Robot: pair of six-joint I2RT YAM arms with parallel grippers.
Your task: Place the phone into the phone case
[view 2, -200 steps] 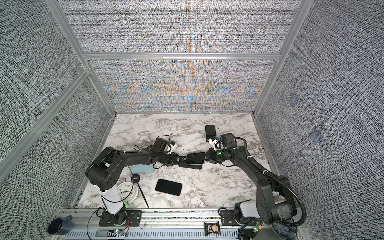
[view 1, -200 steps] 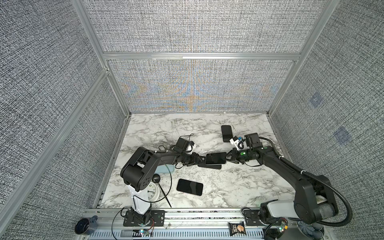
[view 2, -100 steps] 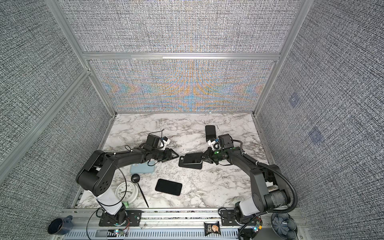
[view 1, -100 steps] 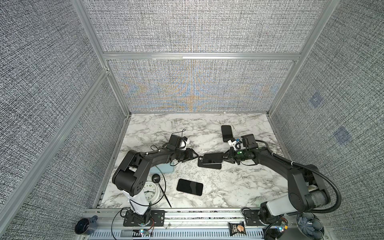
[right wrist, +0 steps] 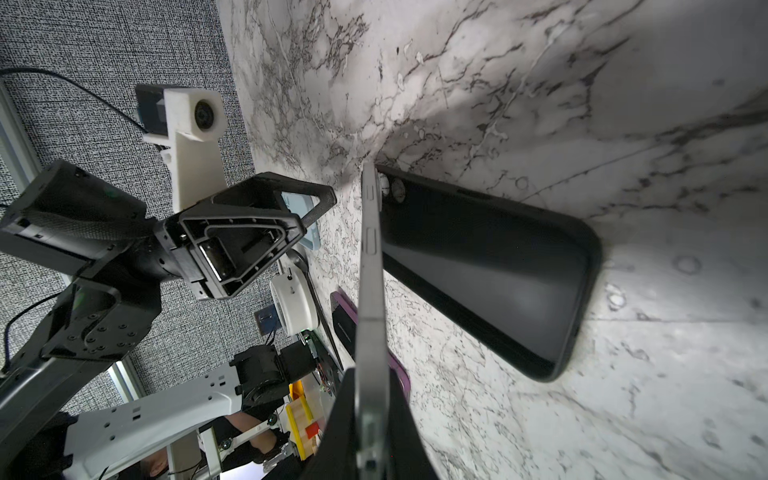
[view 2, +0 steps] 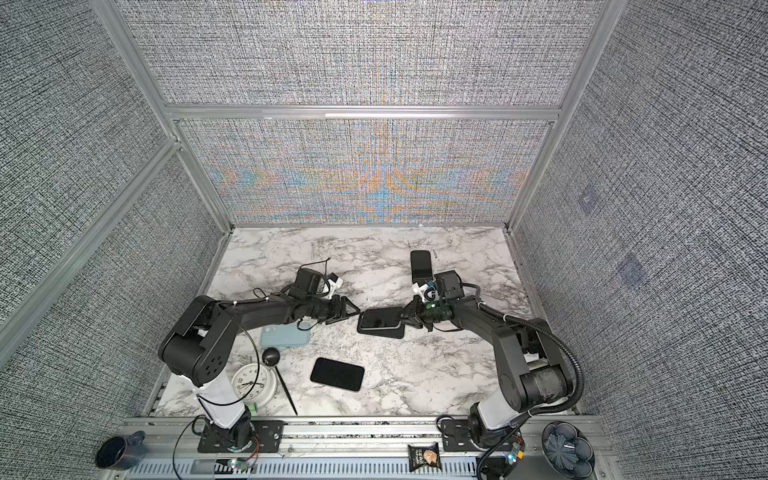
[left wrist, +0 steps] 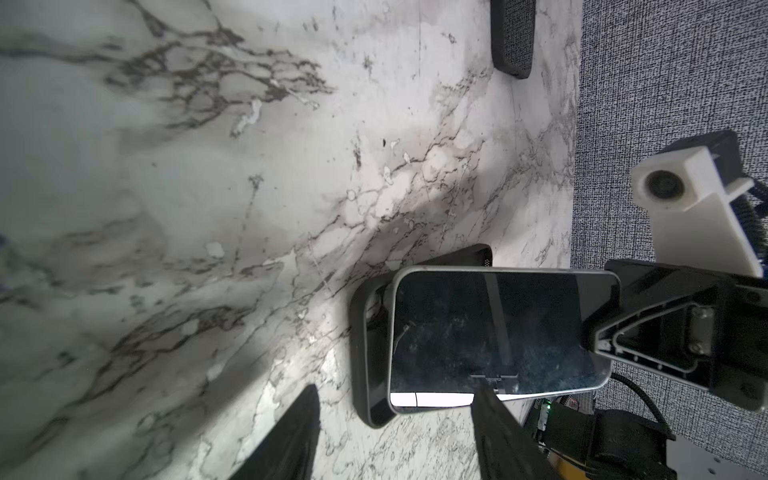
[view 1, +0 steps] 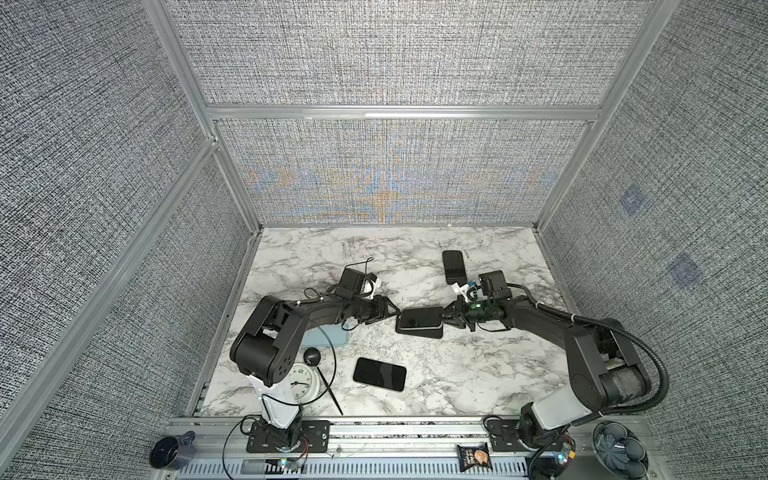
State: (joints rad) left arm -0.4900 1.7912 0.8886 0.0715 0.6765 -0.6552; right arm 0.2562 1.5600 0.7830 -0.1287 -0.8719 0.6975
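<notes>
The phone point(view 1: 419, 318) point(view 2: 380, 318), silver-edged with a dark screen, hangs just over the black phone case point(view 1: 417, 331) point(view 2: 382, 331), which lies open side up on the marble at mid-table. My right gripper point(view 1: 446, 321) point(right wrist: 370, 424) is shut on the phone's right end. In the right wrist view the phone's edge point(right wrist: 370, 270) runs beside the case point(right wrist: 486, 266), its far end close to the case's end. My left gripper point(view 1: 388, 313) point(left wrist: 395, 432) is open just left of the phone point(left wrist: 498, 332), holding nothing. The case's rim point(left wrist: 361, 345) shows below the phone.
A second black phone point(view 1: 379, 374) lies nearer the front. A light-blue case point(view 1: 324, 332) sits under the left arm. Another dark case point(view 1: 453, 266) lies at the back. A white clock point(view 1: 301, 380) and a black ball-headed stick point(view 1: 312, 357) stand front left.
My left gripper has drawn back a little to the left from the phone's left end and opened wider. The right gripper still holds the phone over the case.
</notes>
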